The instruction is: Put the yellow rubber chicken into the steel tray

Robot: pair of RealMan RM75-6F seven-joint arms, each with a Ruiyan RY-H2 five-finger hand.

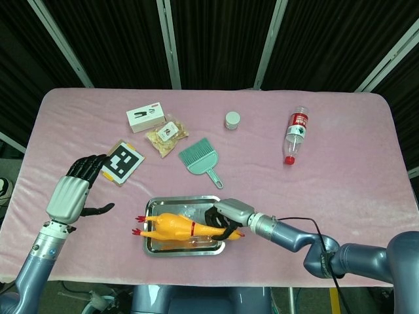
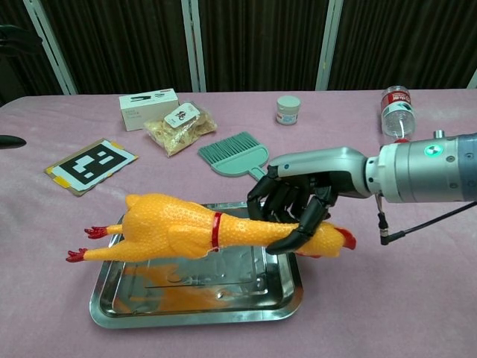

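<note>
The yellow rubber chicken [image 1: 171, 227] [image 2: 186, 227] lies lengthwise over the steel tray [image 1: 157, 246] [image 2: 194, 309], its red feet sticking out past the tray's left rim. My right hand [image 1: 222, 219] [image 2: 294, 198] grips its neck just behind the red-beaked head, at the tray's right side. In the chest view the body hangs a little above the tray floor, with its reflection below. My left hand [image 1: 73, 190] is held open above the cloth to the left of the tray, holding nothing.
A pink cloth covers the table. Behind the tray lie a green hand brush [image 1: 198, 159], a marker card [image 1: 122, 162], a snack bag [image 1: 167, 134], a white box [image 1: 145, 116], a small jar [image 1: 232, 120] and a plastic bottle [image 1: 295, 133].
</note>
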